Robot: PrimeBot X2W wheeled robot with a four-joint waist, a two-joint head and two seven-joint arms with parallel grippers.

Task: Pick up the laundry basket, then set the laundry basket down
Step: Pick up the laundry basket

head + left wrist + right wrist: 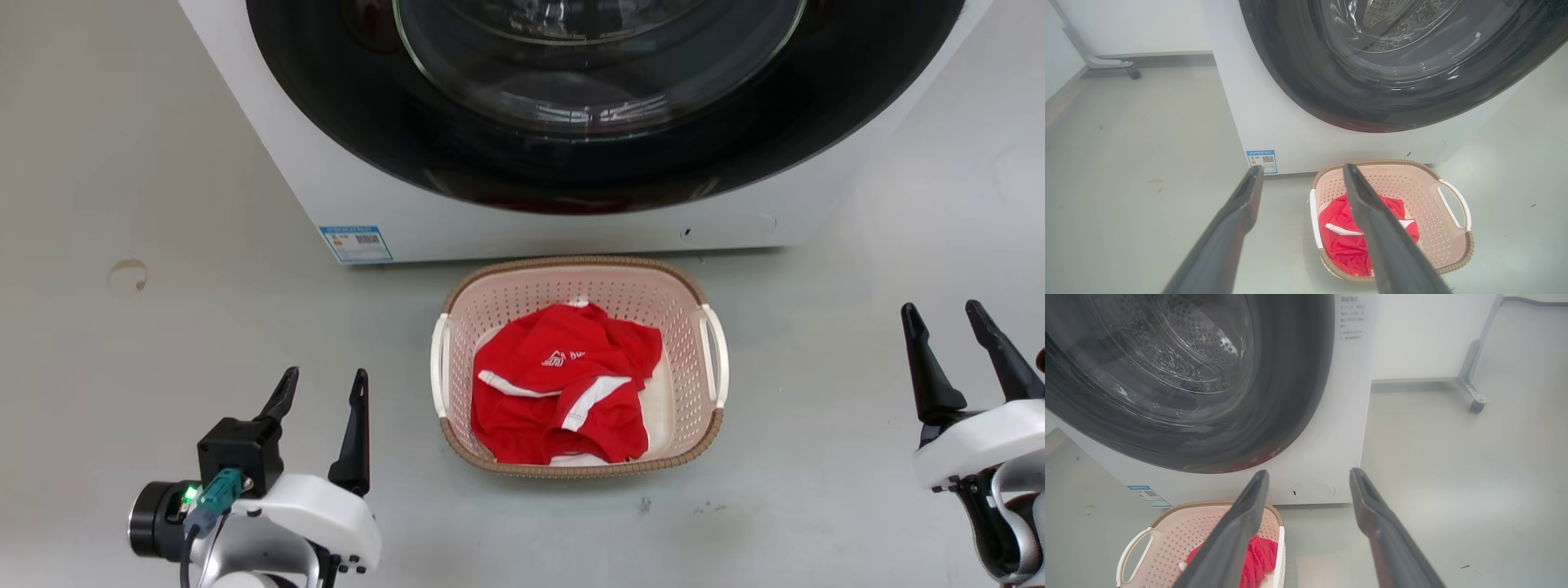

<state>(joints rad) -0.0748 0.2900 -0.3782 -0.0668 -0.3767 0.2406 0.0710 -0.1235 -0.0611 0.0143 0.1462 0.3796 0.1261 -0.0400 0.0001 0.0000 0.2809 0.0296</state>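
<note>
Nearest your head camera, the left gripper (325, 376) sat at the lower left. Its 2 dark fingers were spread apart with nothing between them. The right gripper (943, 309), at the lower right, was likewise spread wide and empty, and its arm was cut off by the frame edge.

The washer (490, 220) was cropped at the top, its dark door (588, 155) running out of the frame. The blue label (356, 243) on its front was too small for you to read. A red garment (563, 384) hid most of the floor of the laundry basket (522, 298), and the garment's white print was illegible. In the left wrist view, 1 finger (1380, 228) crossed the basket and covered part of the garment.

Bare grey floor (122, 408) lay open on both sides of the basket. Its far rim stood just beside the washer's base, and you could not tell whether they touched.

The basket stood on the floor between the 2 grippers, apart from each. Its left handle (441, 363) faced the left gripper, which was the nearer of the 2. Its right handle (715, 355) faced the right gripper.
</note>
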